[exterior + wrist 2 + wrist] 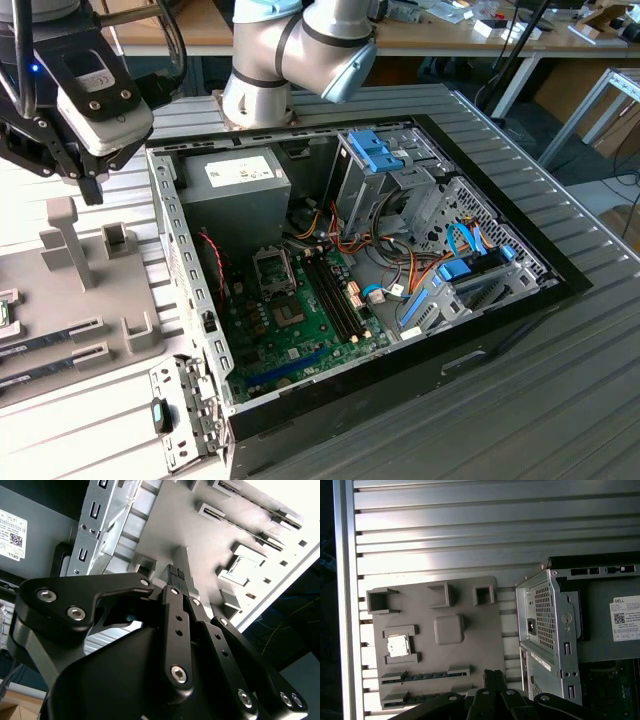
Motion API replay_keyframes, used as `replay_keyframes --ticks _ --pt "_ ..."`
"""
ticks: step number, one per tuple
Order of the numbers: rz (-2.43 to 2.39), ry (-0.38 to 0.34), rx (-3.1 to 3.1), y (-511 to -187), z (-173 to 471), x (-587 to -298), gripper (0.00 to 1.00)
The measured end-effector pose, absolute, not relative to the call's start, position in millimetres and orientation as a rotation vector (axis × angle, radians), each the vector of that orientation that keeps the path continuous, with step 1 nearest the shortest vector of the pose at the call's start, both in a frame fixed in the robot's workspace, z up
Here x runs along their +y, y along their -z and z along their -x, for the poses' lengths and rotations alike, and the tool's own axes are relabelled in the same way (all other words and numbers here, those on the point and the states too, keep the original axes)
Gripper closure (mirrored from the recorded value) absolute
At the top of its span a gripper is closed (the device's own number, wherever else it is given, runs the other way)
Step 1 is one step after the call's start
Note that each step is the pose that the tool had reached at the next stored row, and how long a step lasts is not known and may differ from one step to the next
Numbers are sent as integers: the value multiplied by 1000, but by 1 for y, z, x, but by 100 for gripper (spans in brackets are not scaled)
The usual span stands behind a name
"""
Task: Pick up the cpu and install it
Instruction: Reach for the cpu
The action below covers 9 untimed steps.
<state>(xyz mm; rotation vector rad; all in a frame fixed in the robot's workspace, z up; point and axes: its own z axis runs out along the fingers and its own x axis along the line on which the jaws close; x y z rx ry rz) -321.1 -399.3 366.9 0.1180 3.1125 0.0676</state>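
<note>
Closest to us in the first wrist view, the gripper (492, 676) looks shut and empty, though its tips are partly hidden; in the exterior view it hangs upper left of the frame, above the grey tray (120, 300). Beyond it the cpu (398, 645) lies flat in its tray pocket, well apart from the tips; we judge the reach goes best squared over it, fingers spread wider than the chip. Nearer the gripper than the cpu stands the open computer case (192, 290).
</note>
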Motion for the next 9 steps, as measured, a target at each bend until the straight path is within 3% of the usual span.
replay_keyframes --ticks 9 --pt "-118 -68 3112 -367 323 -399 89"
